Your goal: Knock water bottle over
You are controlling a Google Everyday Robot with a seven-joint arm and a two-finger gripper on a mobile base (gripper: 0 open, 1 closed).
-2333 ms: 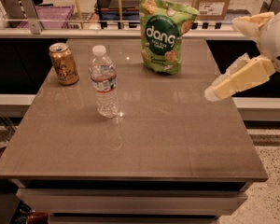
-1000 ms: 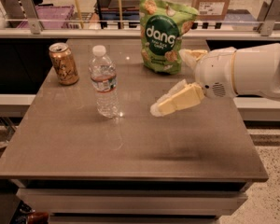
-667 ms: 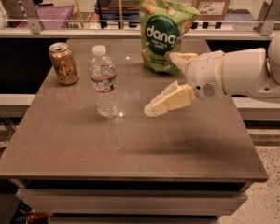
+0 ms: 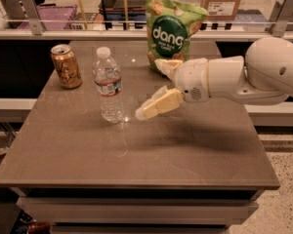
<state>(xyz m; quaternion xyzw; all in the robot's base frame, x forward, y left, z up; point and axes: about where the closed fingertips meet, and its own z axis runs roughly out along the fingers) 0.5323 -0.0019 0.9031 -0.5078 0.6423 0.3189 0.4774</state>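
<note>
The water bottle (image 4: pixel 109 87) is a small clear ribbed bottle with a white cap and a narrow label band. It stands upright on the left-middle of the brown table (image 4: pixel 136 150). My gripper (image 4: pixel 149 88) reaches in from the right on a white arm. It hovers just above the table, to the right of the bottle. Its lower fingertip (image 4: pixel 140 114) is a short gap from the bottle's base and does not touch it. The fingers are spread apart and hold nothing.
A gold drink can (image 4: pixel 66 66) stands at the back left, behind and left of the bottle. A green "dang" snack bag (image 4: pixel 172 30) stands upright at the back centre, just behind my gripper. A rail and shelves run behind the table.
My arm has swung in from the right edge and moved steadily left and lower toward the bottle. The bottle, can and bag have not moved.
</note>
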